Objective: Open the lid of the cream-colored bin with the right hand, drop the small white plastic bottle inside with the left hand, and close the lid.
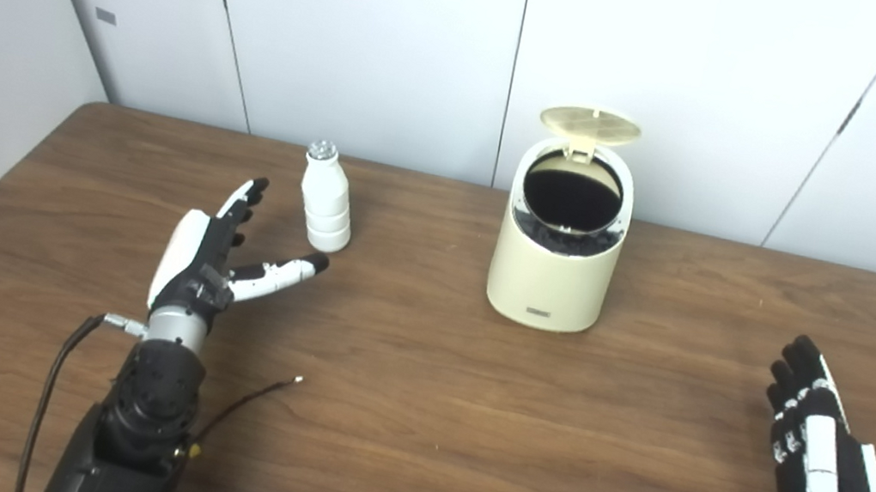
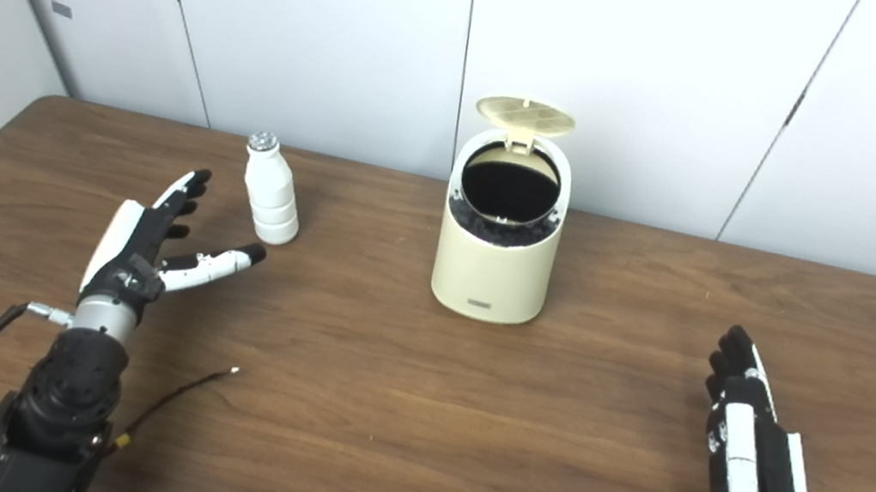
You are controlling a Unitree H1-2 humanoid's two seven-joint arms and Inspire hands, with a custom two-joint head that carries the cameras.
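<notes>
The cream-colored bin point(image 1: 553, 276) stands mid-table with its round lid point(image 1: 591, 125) flipped up at the back, showing a dark inside. A small white plastic bottle point(image 1: 326, 199) stands upright to the bin's left. My left hand point(image 1: 216, 252) is open just left of and nearer than the bottle, thumb tip close to its base, not touching. My right hand point(image 1: 823, 456) hovers open at the near right, well away from the bin, holding nothing.
The wooden table point(image 1: 412, 416) runs to white wall panels at the back and a wall on the left. A thin cable point(image 1: 250, 400) sticks out from my left forearm.
</notes>
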